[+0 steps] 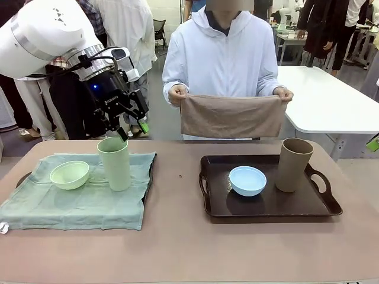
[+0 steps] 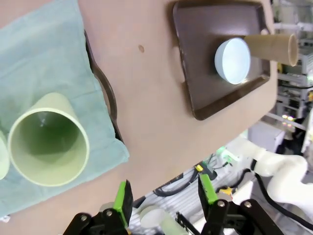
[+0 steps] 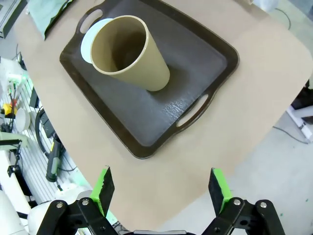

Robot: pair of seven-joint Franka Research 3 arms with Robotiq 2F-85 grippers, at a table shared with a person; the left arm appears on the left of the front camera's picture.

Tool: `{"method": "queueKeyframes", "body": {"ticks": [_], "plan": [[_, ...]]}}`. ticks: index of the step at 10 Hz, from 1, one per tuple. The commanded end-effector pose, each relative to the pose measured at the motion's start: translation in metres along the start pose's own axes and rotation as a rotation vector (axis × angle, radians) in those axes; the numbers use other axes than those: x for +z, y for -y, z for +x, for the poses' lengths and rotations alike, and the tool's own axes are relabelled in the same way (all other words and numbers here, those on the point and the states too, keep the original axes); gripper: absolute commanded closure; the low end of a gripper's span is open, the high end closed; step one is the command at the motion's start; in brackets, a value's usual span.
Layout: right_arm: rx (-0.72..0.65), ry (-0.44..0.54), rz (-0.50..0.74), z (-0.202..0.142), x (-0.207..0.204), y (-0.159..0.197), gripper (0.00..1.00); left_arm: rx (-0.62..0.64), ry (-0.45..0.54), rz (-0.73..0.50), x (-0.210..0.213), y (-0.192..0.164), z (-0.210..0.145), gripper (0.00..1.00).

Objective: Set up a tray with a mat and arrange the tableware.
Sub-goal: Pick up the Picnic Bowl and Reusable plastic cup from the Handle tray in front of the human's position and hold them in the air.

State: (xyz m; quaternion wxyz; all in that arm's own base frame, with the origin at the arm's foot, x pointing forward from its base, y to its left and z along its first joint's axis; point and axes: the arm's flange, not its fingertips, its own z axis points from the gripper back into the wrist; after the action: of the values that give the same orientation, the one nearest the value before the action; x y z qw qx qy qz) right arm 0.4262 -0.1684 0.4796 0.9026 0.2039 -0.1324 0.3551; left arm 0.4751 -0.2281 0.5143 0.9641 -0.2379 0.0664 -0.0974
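Your left gripper (image 1: 132,129) hung just above and a shade behind the rim of the pale green cup (image 1: 115,163), jaws apart and nothing between them. The cup stood upright on the green mat (image 1: 89,204), long axis vertical, with the pale green bowl (image 1: 69,174) just beside it on the side away from the tabletop's (image 1: 177,248) middle. In the left wrist view the cup's open mouth lay off to one side of the fingers, not between them (so I judged that a grasp would first need the gripper shifted over the rim, then lowered straight down). Your right gripper (image 3: 162,188) was spread wide and empty too, hovering by the tabletop's right end. The tan-brown cup (image 3: 129,51) stood upright on the dark tray (image 3: 200,73) ahead of it, with the light blue bowl (image 1: 247,180) just beside that cup. The left arm was plainly nearer the green cup, the right nearer the tan one. The person held a brown cloth (image 1: 232,116) up behind the tray.
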Motion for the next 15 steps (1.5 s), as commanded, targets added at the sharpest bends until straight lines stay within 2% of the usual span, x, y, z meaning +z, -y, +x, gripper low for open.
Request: {"method": "queueKeyframes", "body": {"ticks": [1,3,4,6,8,10,11,13,14,15], "plan": [[0.109,0.028,0.001,0.012,0.006,0.01,0.0,0.005,0.059,0.173,0.002,0.062,0.0,0.28],[0.176,0.065,0.041,0.023,0.005,0.02,0.0,-0.028,0.074,0.314,-0.009,0.137,0.008,0.28],[0.242,0.09,0.077,0.02,0.004,0.018,0.0,-0.024,0.085,0.385,-0.021,0.163,0.01,0.28],[0.367,0.119,0.092,0.022,-0.006,0.022,0.0,-0.035,0.074,0.454,-0.042,0.194,0.021,0.28],[0.437,0.162,0.11,0.033,-0.021,0.029,0.0,-0.05,0.041,0.493,-0.068,0.211,0.044,0.28],[0.388,0.228,0.122,0.044,-0.034,0.033,0.0,-0.128,0.054,0.475,-0.095,0.221,0.06,0.28],[0.428,0.238,0.133,0.049,-0.04,0.035,0.0,-0.144,0.042,0.465,-0.107,0.221,0.072,0.28],[0.515,0.217,0.136,0.052,-0.044,0.031,0.0,-0.133,0.011,0.465,-0.119,0.22,0.082,0.28],[0.519,0.211,0.127,0.052,-0.044,0.031,0.0,-0.166,0.0,0.456,-0.122,0.221,0.081,0.28],[0.455,0.202,0.13,0.052,-0.048,0.028,0.0,-0.121,0.022,0.456,-0.127,0.217,0.071,0.28]]}}
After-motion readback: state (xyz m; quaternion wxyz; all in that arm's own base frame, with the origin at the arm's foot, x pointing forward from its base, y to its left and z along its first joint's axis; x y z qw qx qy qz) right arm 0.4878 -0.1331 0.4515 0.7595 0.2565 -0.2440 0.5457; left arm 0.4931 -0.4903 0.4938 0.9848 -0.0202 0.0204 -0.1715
